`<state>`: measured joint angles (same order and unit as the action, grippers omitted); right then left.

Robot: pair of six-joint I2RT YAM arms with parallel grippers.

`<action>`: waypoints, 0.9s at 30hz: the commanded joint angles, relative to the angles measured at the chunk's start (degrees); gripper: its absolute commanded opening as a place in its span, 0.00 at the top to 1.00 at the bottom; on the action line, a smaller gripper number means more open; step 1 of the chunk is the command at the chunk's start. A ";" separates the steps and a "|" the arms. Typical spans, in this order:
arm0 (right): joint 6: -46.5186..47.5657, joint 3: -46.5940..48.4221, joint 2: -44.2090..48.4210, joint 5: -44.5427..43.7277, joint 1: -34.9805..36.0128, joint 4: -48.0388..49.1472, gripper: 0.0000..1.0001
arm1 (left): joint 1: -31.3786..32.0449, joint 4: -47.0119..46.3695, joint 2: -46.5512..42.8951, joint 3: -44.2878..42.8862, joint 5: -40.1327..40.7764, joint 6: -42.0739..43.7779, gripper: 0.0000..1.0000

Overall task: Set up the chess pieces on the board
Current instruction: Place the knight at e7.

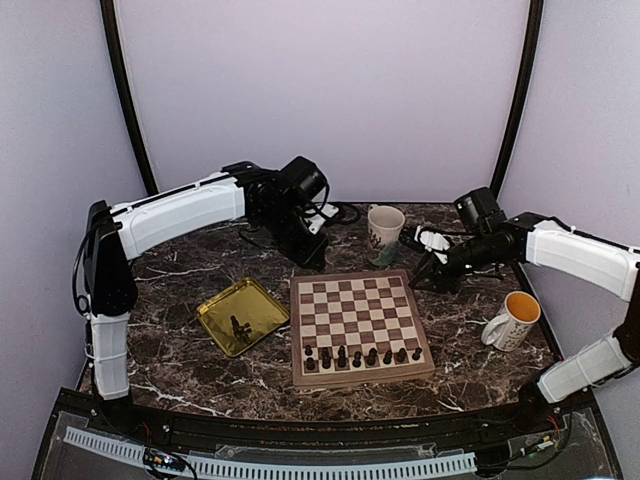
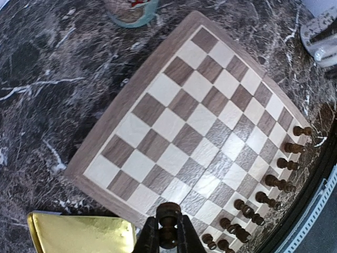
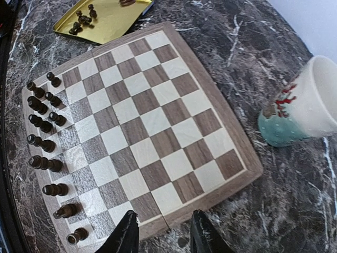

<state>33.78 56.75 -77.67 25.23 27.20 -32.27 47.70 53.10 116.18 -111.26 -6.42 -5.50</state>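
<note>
The board [image 1: 355, 318] lies mid-table, with several dark chess pieces [image 1: 360, 355] lined along its near edge. More pieces [image 1: 238, 325] lie in the gold tray [image 1: 262, 300]. My left gripper [image 2: 169, 232] is shut on one dark chess piece [image 2: 169, 219], hovering over the board's [image 2: 195, 121] corner beside the tray [image 2: 79, 232]. In the top view the left gripper [image 1: 311, 260] hangs behind the board's far left corner. My right gripper [image 3: 164, 237] stands open and empty over the board's [image 3: 142, 126] far right edge, away from the row of pieces [image 3: 47, 158].
A white and teal mug [image 1: 385, 232] stands just behind the board, close to both grippers. A white mug with a yellow inside [image 1: 514, 320] sits at the right. The gold tray lies left of the board. Cables trail behind the left arm [image 1: 180, 215].
</note>
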 commanded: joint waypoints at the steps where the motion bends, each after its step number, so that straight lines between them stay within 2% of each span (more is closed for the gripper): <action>1: -2.00 -0.70 5.03 -5.26 -2.42 0.87 0.65 | 3.76 2.73 2.77 -2.57 -4.71 6.00 0.94; 4: -7.11 -4.99 7.29 -13.47 -4.96 6.69 0.63 | 7.31 2.46 3.60 -2.40 -4.45 10.89 0.93; 6: -8.20 -7.41 8.58 -14.77 -7.27 9.13 0.61 | 9.04 3.04 4.76 -2.80 -3.34 13.25 0.93; 13: -9.18 -8.72 9.04 -9.40 -12.76 9.13 0.59 | 11.61 5.57 9.16 -5.30 -2.73 16.46 0.94; 22: -8.57 -8.80 8.03 -6.97 -12.87 8.75 0.59 | 15.28 5.87 13.90 -8.27 2.02 18.24 0.93; 27: -8.38 -8.89 7.92 -6.30 -12.87 8.56 0.59 | 15.87 5.63 15.28 -9.06 1.71 18.88 0.93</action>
<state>25.58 48.29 -69.52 17.30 14.55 -25.23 62.98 57.39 131.02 -118.39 -5.52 11.84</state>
